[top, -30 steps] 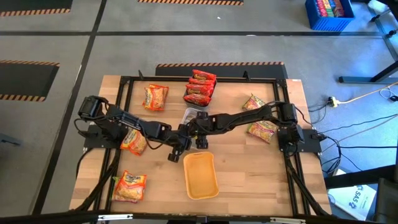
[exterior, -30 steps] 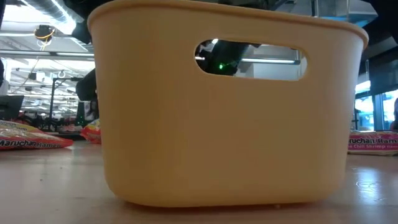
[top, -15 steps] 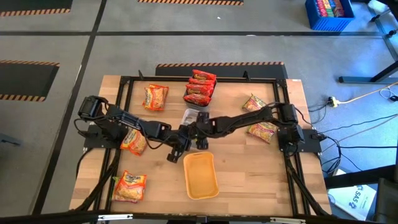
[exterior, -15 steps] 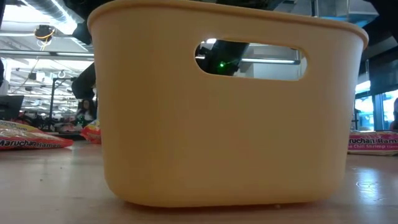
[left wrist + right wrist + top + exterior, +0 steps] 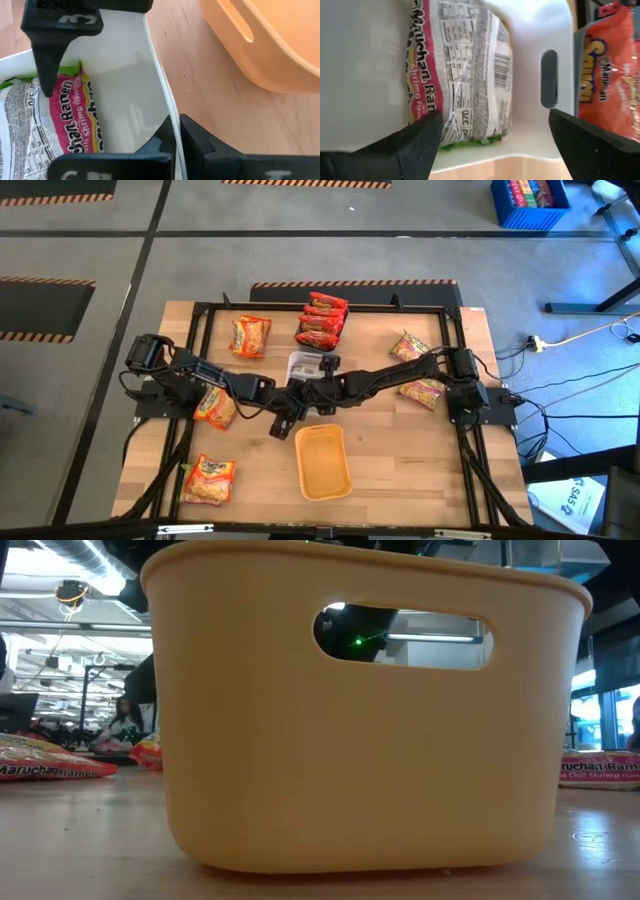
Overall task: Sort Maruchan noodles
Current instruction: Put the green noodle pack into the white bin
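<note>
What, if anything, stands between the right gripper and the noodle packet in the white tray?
Nothing visible does: the right gripper is open directly over the packet in the white tray. The left gripper, shut on the tray's side wall, sits aside.

A wooden table [image 5: 400, 460] is framed by a black rail, and an orange-yellow tray [image 5: 322, 462] is set near its front middle, with a white tray [image 5: 300, 364] lying just behind it. A blue crate [image 5: 528, 202] is seen on the grey floor, well apart from the table.
</note>
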Controlling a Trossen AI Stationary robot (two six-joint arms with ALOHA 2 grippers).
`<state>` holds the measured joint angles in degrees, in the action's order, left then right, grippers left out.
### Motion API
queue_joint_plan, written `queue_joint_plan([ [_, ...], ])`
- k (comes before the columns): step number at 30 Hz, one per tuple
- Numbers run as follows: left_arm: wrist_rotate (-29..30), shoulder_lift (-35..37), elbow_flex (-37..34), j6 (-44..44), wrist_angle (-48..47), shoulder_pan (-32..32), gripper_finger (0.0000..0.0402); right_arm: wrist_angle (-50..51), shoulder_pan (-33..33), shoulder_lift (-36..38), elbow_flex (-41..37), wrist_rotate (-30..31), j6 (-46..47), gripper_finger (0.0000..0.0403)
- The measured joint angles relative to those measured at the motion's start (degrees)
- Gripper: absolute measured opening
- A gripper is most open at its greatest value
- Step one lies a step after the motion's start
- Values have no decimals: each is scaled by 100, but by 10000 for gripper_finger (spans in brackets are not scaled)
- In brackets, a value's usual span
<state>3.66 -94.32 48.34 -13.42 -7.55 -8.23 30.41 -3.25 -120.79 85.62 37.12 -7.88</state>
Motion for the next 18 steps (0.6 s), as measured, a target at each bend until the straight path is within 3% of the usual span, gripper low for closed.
queue_joint_plan([
  [10,157,39,23,7,129,-3,5,349,11,409,-11,335,180,347],
  [18,128,42,39,-30,126,-19,5,782,65,654,-17,-530,129,347],
])
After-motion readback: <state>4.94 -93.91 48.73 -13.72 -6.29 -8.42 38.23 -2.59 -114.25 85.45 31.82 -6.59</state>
